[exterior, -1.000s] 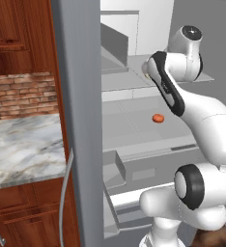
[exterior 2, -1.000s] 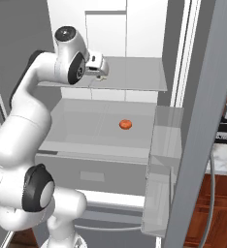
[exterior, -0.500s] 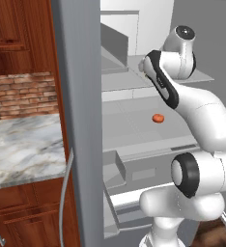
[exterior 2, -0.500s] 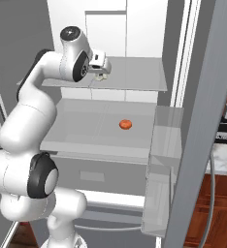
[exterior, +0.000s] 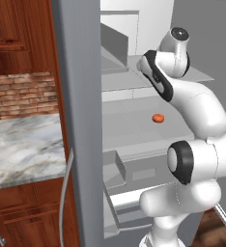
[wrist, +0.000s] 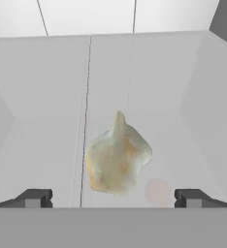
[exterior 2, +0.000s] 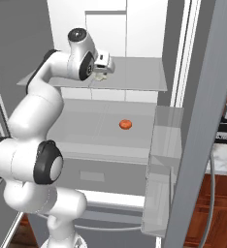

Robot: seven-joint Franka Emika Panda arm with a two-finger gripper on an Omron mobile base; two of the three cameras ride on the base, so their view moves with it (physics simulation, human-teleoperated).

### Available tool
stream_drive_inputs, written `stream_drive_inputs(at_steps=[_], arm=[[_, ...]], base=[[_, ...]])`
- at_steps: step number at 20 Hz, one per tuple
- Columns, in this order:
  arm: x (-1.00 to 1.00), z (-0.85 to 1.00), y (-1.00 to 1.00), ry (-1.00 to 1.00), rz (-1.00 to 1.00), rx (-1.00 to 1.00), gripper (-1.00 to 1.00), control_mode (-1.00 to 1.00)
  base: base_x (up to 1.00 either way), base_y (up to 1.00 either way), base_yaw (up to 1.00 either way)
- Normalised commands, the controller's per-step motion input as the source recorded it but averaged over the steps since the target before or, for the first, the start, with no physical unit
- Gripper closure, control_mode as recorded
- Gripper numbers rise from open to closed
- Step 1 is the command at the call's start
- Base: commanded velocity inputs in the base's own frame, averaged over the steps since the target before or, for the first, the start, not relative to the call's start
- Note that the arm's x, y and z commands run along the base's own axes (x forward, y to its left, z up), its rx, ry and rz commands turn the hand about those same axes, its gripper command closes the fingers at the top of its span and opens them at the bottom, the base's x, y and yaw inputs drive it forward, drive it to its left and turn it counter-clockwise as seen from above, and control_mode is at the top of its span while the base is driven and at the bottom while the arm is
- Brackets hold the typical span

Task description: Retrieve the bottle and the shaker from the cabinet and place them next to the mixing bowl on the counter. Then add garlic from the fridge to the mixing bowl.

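Note:
A pale, pointed garlic bulb lies on the upper glass shelf of the open fridge. My gripper hangs just above and in front of it, open, with its two dark fingertips spread wide on either side of the bulb and not touching it. In the right base view the gripper is over the shelf's middle, and the garlic peeks out just under it.
A small orange-red fruit rests on the middle shelf. The open fridge door stands at my left, beside a marble counter. Door bins flank the right side, and a drawer sits below.
The arm has reached a little farther into the fridge, carrying the hand forward over the upper shelf. The orange-red fruit has stayed put.

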Motion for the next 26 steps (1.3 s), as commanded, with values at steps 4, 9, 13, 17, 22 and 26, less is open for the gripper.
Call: stream_drive_inputs(at_steps=[4,9,13,17,22,26], arm=[[0.25,-0.1,-0.14,0.0,0.0,0.0,-1.0,-1.0],[0.03,-0.08,-0.02,0.0,0.0,0.0,-1.0,-1.0],[0.06,-0.05,0.0,0.01,0.0,0.0,-1.0,-1.0],[0.03,-0.04,0.0,0.01,0.0,0.0,-1.0,-1.0],[0.08,-0.13,0.0,0.0,0.0,0.0,-1.0,-1.0],[0.09,-0.14,0.0,0.0,0.0,0.0,-1.0,-1.0]], base=[[0.0,0.0,0.0],[0.0,0.0,0.0],[0.0,0.0,0.0],[0.0,0.0,0.0],[0.0,0.0,0.0],[0.0,0.0,0.0]])
